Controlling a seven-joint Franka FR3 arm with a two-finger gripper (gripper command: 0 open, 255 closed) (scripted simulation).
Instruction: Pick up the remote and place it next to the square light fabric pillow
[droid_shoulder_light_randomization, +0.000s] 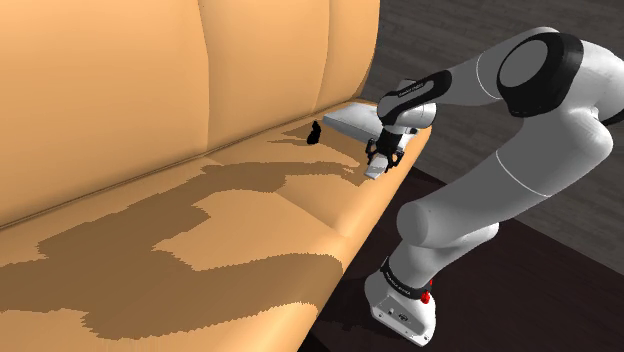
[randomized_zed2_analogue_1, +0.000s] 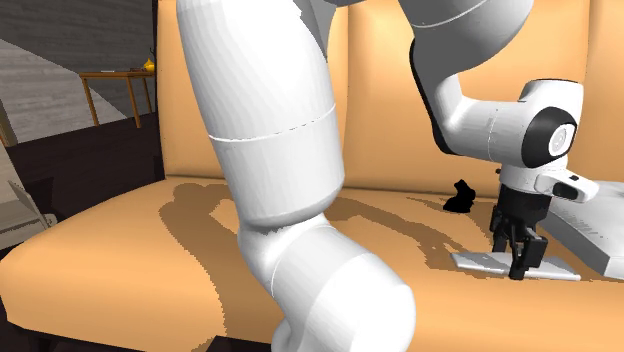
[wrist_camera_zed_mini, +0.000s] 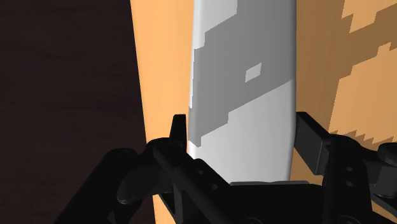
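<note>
**couchpotato:** ok so where's the remote (randomized_zed2_analogue_1: 470, 261) compared to the gripper (randomized_zed2_analogue_1: 513, 255)? I can't work it out from the side shot.

**benchbot:** It's right inside it. From the hand camera, the remote (wrist_camera_zed_mini: 242, 76) is a pale white-grey bar running straight out between the two black fingers (wrist_camera_zed_mini: 180, 130). One finger sits against each long edge, with no gap I can make out on either side. So I'd call the gripper (wrist_camera_zed_mini: 244, 130) clamped on the remote, across its narrow width and near the middle of its length.

**couchpotato:** is it lifted?

**benchbot:** Doesn't look like it. In the second exterior view it's lying flat on the sofa (randomized_zed2_analogue_1: 120, 260) seat, and the fingertips come down on either side of it.

**couchpotato:** and how far from the pillow (randomized_zed2_analogue_1: 590, 232)?

**benchbot:** Just beside it. The pillow is a flat grey slab, and in the second exterior view the remote lies to its left, one end pointing toward it. I can't tell if they actually touch. In the shoulder view the gripper (droid_shoulder_light_randomization: 381, 160) hangs just in front of the pillow (droid_shoulder_light_randomization: 348, 119), with a bit of the remote (droid_shoulder_light_randomization: 374, 172) poking out underneath. There's also a small black thing (droid_shoulder_light_randomization: 313, 133) near the pillow, on the side toward the backrest and well apart from the remote.
</note>
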